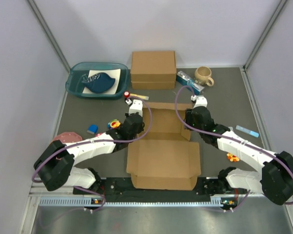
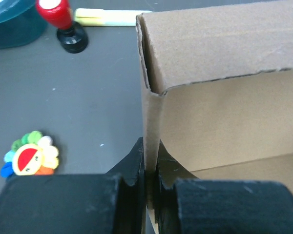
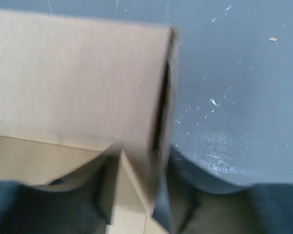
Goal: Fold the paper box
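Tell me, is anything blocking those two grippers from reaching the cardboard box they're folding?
Nothing visible does. The left gripper is shut on the left wall of the paper box, and the right gripper straddles its right wall.

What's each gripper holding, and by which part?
Left gripper pinches the upright left wall of the brown corrugated cardboard mailer box, near its far corner. Right gripper straddles the right wall; too blurred to tell if clamped.

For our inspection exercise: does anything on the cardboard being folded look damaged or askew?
Minor only: on the paper box, the corner above the left fingers has a ragged, frayed fold edge. Nothing else stands out.
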Available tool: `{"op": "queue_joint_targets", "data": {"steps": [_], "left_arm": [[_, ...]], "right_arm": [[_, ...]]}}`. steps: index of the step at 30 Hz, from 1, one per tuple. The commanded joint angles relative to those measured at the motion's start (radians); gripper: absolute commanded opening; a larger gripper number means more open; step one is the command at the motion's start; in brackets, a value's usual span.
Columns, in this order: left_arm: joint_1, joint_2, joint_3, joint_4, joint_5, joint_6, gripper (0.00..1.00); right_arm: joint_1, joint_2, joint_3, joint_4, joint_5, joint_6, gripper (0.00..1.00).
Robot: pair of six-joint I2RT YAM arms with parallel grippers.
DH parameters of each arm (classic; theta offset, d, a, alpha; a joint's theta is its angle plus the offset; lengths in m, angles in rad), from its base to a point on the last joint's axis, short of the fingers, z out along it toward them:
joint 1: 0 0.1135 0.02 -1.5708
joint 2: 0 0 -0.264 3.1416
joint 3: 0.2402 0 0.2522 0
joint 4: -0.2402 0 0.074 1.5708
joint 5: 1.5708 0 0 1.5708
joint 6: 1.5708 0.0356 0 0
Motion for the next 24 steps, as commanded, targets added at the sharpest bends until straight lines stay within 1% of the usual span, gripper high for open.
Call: {"op": "queue_joint_targets", "data": {"steps": [1, 3, 5, 6, 7, 9, 11, 12, 13, 14, 17, 18, 20, 21, 22, 23, 24], "left_arm": [[-0.016, -0.014, 0.041, 0.086, 0.131, 0.015, 0.0], [-0.015, -0.011, 0.037, 0.083, 0.145, 0.013, 0.0], [-0.018, -0.012, 0.031, 0.08, 0.154, 0.01, 0.0], [-0.016, -0.014, 0.028, 0.078, 0.156, 0.01, 0.0], [-0.016, -0.015, 0.026, 0.075, 0.16, 0.009, 0.0], [-0.016, -0.02, 0.026, 0.06, 0.162, 0.009, 0.0], [-0.016, -0.021, 0.031, 0.047, 0.156, 0.007, 0.0], [-0.016, -0.021, 0.032, 0.035, 0.151, 0.0, 0.0], [-0.016, -0.02, 0.035, 0.029, 0.146, -0.005, 0.0], [-0.016, -0.014, 0.041, 0.023, 0.137, -0.007, 0.0], [-0.02, -0.002, 0.054, 0.009, 0.11, -0.02, 0.0], [-0.02, 0.003, 0.055, 0.009, 0.103, -0.026, 0.0], [-0.02, 0.014, 0.064, 0.008, 0.091, -0.031, 0.0], [-0.02, 0.017, 0.069, 0.001, 0.073, -0.036, 0.0], [-0.02, 0.021, 0.074, -0.012, 0.067, -0.039, 0.0], [-0.021, 0.028, 0.083, -0.021, 0.059, -0.04, 0.0], [-0.021, 0.031, 0.087, -0.028, 0.044, -0.045, 0.0]], "right_arm": [[-0.003, 0.007, 0.015, 0.037, 0.03, 0.01, 0.49], [-0.003, 0.022, 0.044, 0.043, 0.041, 0.008, 0.53], [-0.005, 0.063, 0.066, 0.059, 0.05, -0.007, 0.52], [-0.003, 0.08, 0.085, 0.059, 0.055, -0.01, 0.43], [-0.005, 0.105, 0.095, 0.057, 0.056, -0.016, 0.38], [-0.005, 0.12, 0.103, 0.057, 0.061, -0.016, 0.28], [-0.005, 0.128, 0.096, 0.051, 0.075, -0.015, 0.22], [-0.003, 0.129, 0.095, 0.045, 0.09, -0.015, 0.15], [-0.005, 0.132, 0.096, 0.034, 0.104, -0.01, 0.09], [-0.003, 0.142, 0.109, -0.005, 0.117, -0.009, 0.01], [0.014, 0.174, 0.148, -0.068, 0.208, -0.007, 0.0], [0.027, 0.183, 0.161, -0.113, 0.248, -0.007, 0.0], [0.035, 0.194, 0.19, -0.145, 0.256, -0.007, 0.0], [0.038, 0.186, 0.19, -0.153, 0.233, 0.001, 0.0], [0.038, 0.174, 0.19, -0.153, 0.22, 0.005, 0.05], [0.038, 0.147, 0.185, -0.151, 0.207, 0.01, 0.2], [0.038, 0.136, 0.185, -0.153, 0.181, 0.013, 0.27]]}}
